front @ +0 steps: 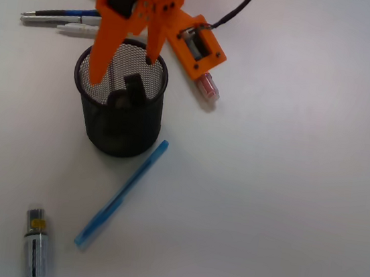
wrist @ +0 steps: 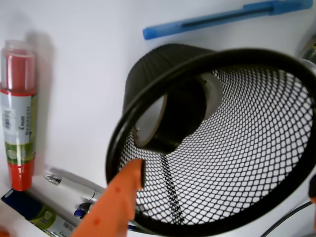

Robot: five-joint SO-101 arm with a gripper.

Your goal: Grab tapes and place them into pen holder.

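Well, working from the left across the white tabletop [front: 286,191], I see a bundle of pens [front: 61,19] at the far edge, a grey marker with a yellow band [front: 37,245] near the front, then the black wire-mesh pen holder [front: 118,120] standing upright, a blue plastic pen [front: 123,193] lying just beside its base, and a red-capped marker [front: 207,87] further right. No tape roll lies anywhere on the table that I can see. Down inside the cup, the wrist view shows at least two black tape rolls with pale cores [wrist: 170,116] leaning against the mesh wall; whether the translucent one is under them I cannot tell. So the job looks nearly or wholly finished. The orange gripper [front: 122,70] hangs straight above the holder's mouth, its jaws spread wide with nothing between them, one finger [wrist: 116,195] just over the rim [wrist: 148,111].
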